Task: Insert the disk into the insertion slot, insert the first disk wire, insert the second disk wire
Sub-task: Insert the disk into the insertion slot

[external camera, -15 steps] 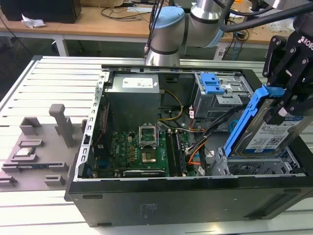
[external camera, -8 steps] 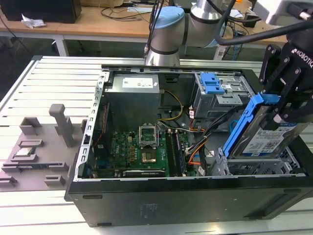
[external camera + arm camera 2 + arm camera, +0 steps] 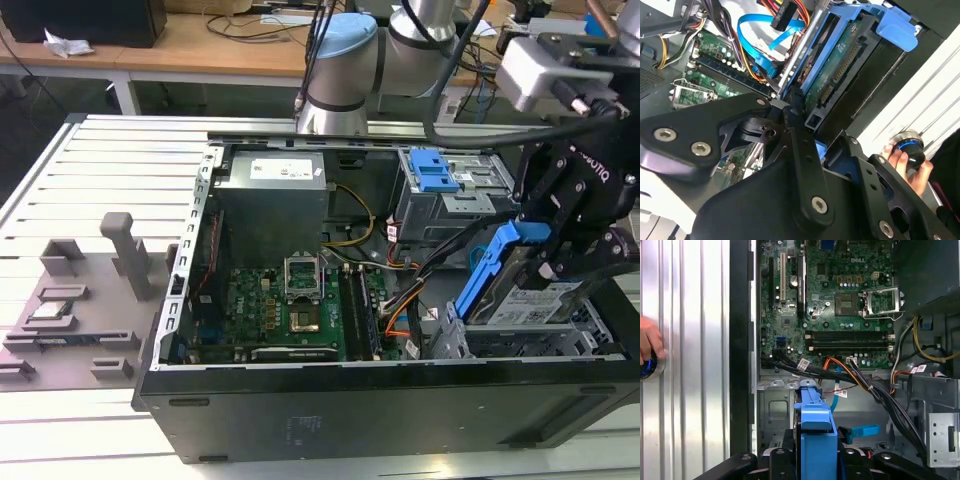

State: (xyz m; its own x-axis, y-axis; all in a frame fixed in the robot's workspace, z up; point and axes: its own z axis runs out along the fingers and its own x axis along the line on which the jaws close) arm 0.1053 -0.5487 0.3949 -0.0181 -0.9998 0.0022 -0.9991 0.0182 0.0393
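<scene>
While aslant, disk (image 3: pixel 536 300) in tool (image 3: pixel 548 262)

Arm reaching down at exterior view's right, tool (image 3: pixel 542 262) clamped on disk (image 3: pixel 528 300)

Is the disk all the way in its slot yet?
Not yet. The disk is tilted, its blue end sticking up above the grey drive cage, held by the tool.
</scene>
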